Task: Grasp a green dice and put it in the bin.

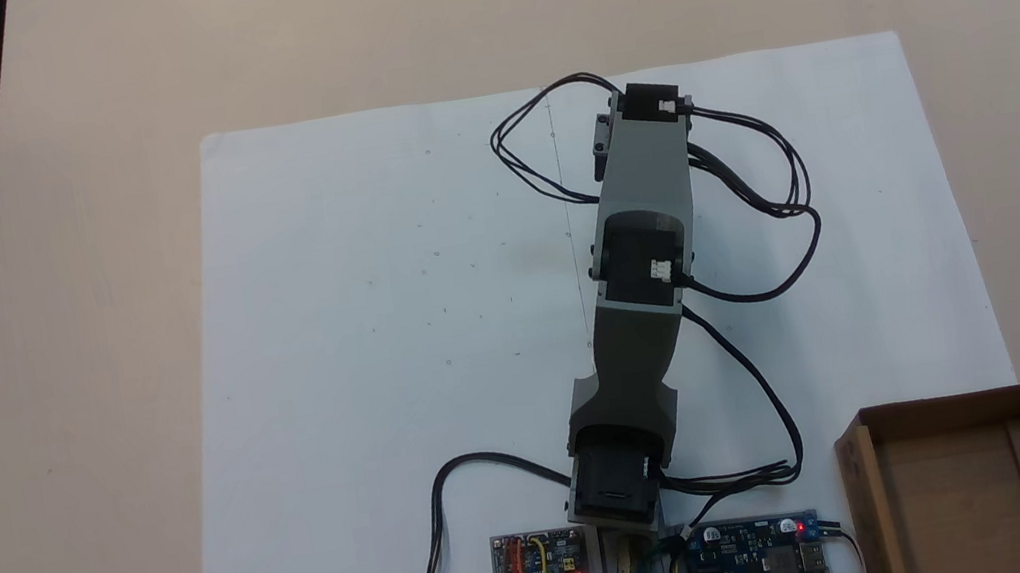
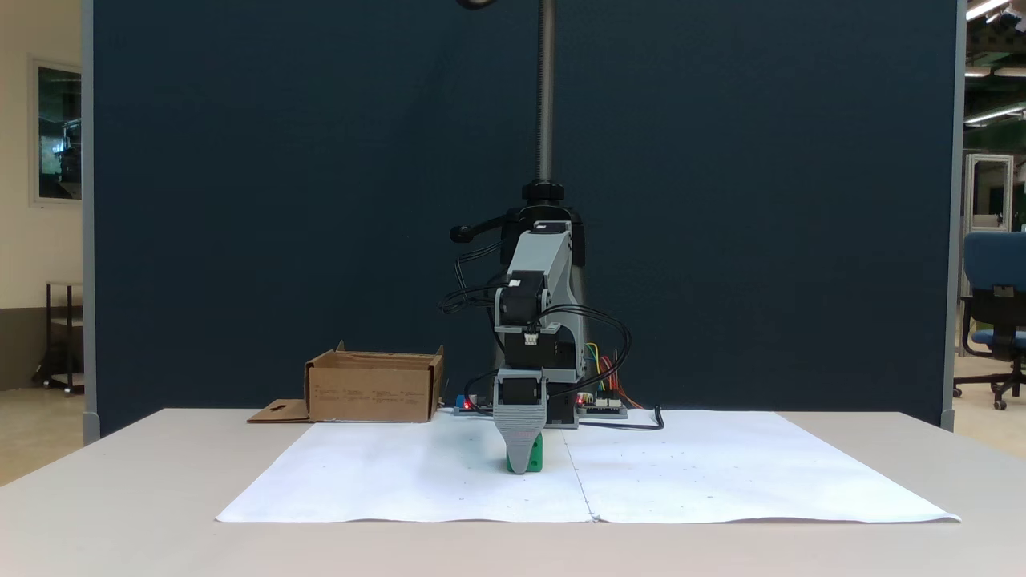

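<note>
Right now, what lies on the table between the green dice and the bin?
Only bare white paper in a fixed view: the green dice sits at the gripper, with the bin farther back-left.

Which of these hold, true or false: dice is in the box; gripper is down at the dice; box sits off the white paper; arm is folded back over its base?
1. The green dice is in the bin. False: it sits on the white paper, well away from the bin.
2. The gripper is down at the dice. True.
3. The bin sits off the paper. False: it overlaps the paper's corner.
4. The arm is folded back over its base. False: it reaches out over the paper.
</note>
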`<state>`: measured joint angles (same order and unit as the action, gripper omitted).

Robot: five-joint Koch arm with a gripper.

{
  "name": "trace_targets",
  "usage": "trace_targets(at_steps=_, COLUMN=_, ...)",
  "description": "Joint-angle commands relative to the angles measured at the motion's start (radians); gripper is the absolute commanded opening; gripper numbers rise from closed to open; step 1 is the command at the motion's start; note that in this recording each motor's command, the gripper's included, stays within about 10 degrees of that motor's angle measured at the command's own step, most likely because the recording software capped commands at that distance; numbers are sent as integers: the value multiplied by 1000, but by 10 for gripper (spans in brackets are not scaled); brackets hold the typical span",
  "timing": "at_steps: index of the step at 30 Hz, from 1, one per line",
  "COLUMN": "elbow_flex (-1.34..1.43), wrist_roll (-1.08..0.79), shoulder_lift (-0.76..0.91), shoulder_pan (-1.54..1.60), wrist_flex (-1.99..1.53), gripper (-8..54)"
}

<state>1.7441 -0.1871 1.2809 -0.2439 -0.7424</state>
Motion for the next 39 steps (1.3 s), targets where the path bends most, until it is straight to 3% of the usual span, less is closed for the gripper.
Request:
trace_targets(at_steps=1, elbow_flex=-37, wrist_roll=-54, shoulder_lift=14, shoulder_pan=-8, wrist_flex=21, gripper=264)
trace_targets(at_steps=3, elbow_flex=-37, wrist_roll=-54, shoulder_lift=17, shoulder_pan=-8, wrist_flex=25, gripper=214)
trace_targets(at_steps=7, elbow_flex=-37, wrist_roll=-52, shoulder_lift=18, shoulder_pan=-8, wrist_flex=25, gripper=208)
trace_targets(at_steps=10, elbow_flex=-38, wrist_roll=-51, shoulder_lift=26, shoulder_pan=-8, wrist_flex=44, gripper=124)
trace_targets(at_steps=19, elbow_flex=-109, wrist_roll=-8, shoulder_lift=43, shoulder_pan=-35, wrist_flex=74, gripper=124)
trace_targets(at_steps=29, elbow_flex=-206, wrist_roll=202, shoulder_lift=209, shoulder_pan=-163, wrist_flex=117, gripper=124)
trace_targets(at_steps=39, elbow_flex=-281, wrist_roll=445, shoulder_lift=377, shoulder_pan=-523, wrist_flex=239, gripper=124)
